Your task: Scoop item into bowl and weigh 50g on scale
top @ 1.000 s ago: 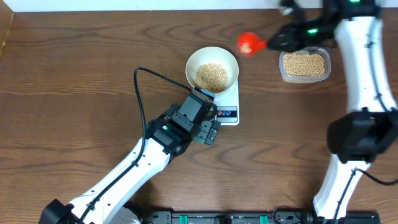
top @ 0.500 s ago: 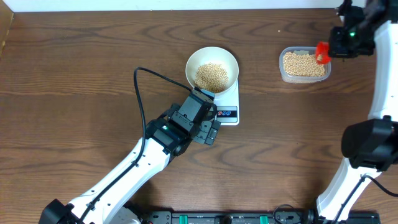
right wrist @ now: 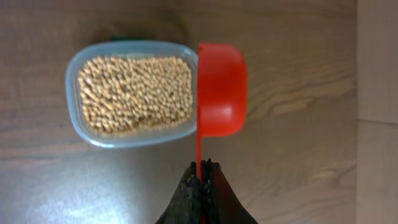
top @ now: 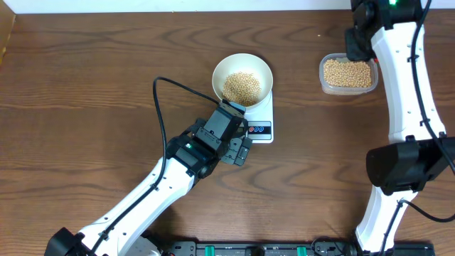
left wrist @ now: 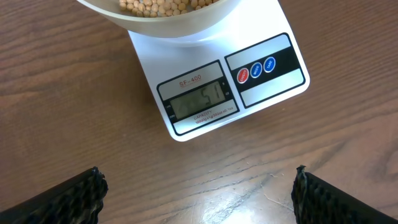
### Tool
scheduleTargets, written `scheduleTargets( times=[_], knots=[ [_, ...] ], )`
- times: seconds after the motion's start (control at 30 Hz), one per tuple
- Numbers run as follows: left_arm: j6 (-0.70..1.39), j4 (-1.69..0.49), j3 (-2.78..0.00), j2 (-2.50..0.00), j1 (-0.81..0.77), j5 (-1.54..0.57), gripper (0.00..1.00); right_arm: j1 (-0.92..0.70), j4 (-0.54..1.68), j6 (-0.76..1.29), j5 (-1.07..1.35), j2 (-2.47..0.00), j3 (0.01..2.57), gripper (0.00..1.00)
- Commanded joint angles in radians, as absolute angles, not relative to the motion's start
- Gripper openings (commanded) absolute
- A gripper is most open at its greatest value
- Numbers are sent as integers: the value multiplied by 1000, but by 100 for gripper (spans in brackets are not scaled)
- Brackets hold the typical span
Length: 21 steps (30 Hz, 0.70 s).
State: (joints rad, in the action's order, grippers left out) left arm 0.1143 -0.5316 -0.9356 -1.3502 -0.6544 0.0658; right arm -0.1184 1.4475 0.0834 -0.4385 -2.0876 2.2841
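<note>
bowl (top: 242,62) of beans (top: 242,87) on scale (left wrist: 217,87), display 51 | left claw (left wrist: 198,193) spread, near scale's display end | right claw (right wrist: 200,183) pinching red scoop (right wrist: 221,90) handle, well apart from scale

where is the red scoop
In the right wrist view, the red scoop is pinched by its handle in the right fingers, its cup at one end of the bean tub.

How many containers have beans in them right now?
2: the off-white bowl on the scale, and the clear tub at far right. Whether the red scoop holds any is unclear.
</note>
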Motion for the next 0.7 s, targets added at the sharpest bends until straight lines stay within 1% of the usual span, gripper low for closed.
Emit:
scheduleTargets(
  times=[0.0, 0.27, 0.4, 0.5, 0.67],
  knots=[
    [105, -534, -937, -1352, -651, 68, 97, -122, 1402, 27, -328, -2082, 2291, 1],
    [105, -534, -937, -1352, -651, 68, 97, -125, 1289, -162, 307, -2079, 2291, 1],
    [105, -534, -937, -1352, -651, 68, 97, -140, 1192, -245, 712, -2080, 2291, 1],
    [105, -534, -937, -1352, -651, 68, 97, -173, 1186, -257, 686, -2080, 2291, 1],
    [105, -534, -937, -1352, -651, 68, 97, -251, 1213, -260, 537, -2083, 2274, 1]
  ],
)
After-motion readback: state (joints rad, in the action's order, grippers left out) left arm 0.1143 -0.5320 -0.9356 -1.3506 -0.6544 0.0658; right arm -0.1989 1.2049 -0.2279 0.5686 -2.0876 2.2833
